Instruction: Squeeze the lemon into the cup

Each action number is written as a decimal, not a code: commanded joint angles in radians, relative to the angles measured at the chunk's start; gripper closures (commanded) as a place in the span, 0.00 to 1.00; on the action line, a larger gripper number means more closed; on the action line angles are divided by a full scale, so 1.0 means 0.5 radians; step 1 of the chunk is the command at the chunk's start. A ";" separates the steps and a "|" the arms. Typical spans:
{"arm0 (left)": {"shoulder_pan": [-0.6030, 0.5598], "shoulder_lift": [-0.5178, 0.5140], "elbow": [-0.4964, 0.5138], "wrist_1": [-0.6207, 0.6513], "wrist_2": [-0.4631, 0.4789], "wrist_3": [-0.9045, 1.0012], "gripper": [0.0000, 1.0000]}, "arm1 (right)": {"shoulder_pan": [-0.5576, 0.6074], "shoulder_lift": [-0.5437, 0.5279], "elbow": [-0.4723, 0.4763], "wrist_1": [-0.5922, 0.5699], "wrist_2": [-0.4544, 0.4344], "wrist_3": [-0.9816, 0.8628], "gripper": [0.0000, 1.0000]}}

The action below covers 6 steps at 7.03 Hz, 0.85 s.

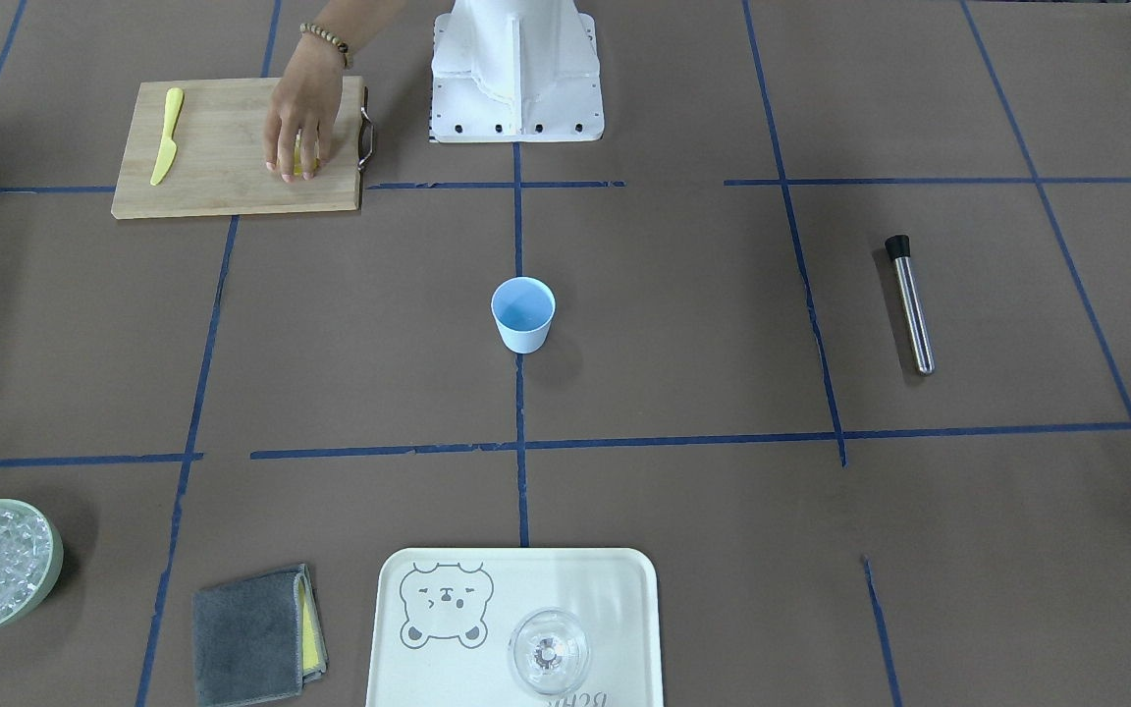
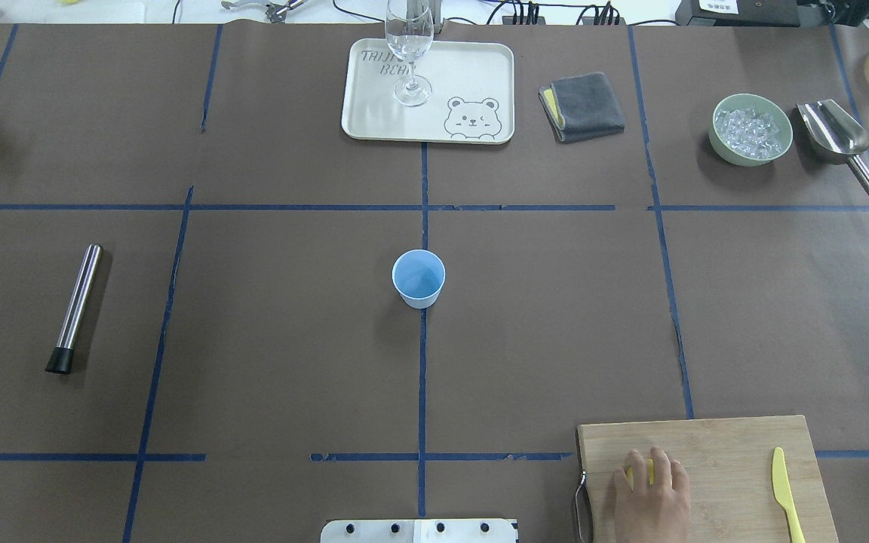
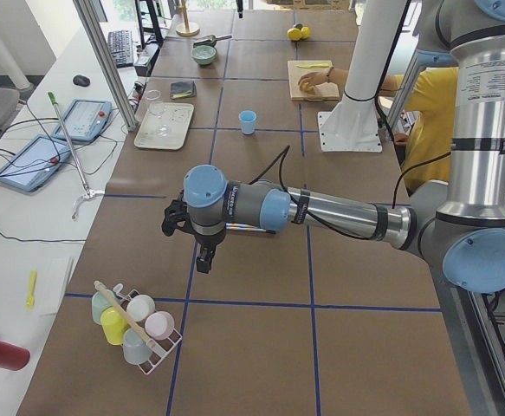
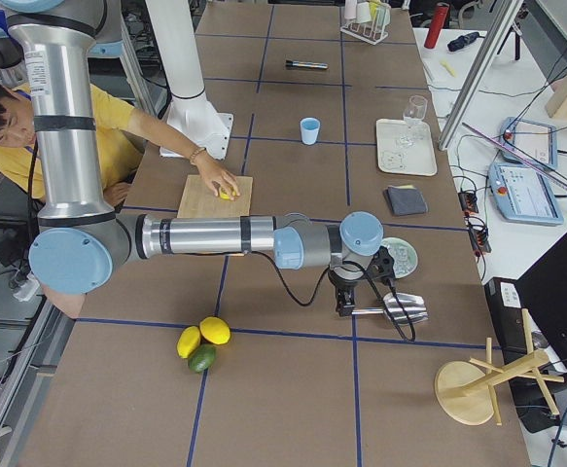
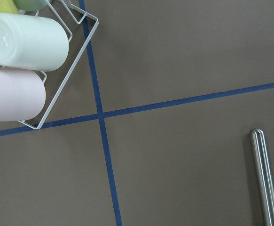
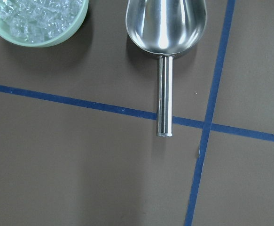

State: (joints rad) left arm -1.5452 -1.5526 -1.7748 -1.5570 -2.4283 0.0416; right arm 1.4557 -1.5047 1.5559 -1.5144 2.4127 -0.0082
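Pre-grasp: once the person's hand leaves the lemon I'll send the right gripper; I cannot tell its spread, nor the left gripper's.

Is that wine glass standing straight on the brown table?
No, the wine glass stands on the cream tray with the bear drawing.

Only readable thing on my table is the lettering on the cream tray at the far edge. The second line starts BCH, the first starts TAI and the rest hides behind the wine glass. The stickers on my left arm and right arm have print, but it's way too small to read.
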 commanded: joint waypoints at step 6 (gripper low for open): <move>-0.002 0.000 -0.046 -0.006 0.003 0.003 0.00 | 0.000 -0.013 0.002 0.013 -0.012 0.013 0.00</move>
State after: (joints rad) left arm -1.5462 -1.5536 -1.7910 -1.5595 -2.4269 0.0418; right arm 1.4558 -1.5109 1.5566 -1.5096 2.4073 -0.0029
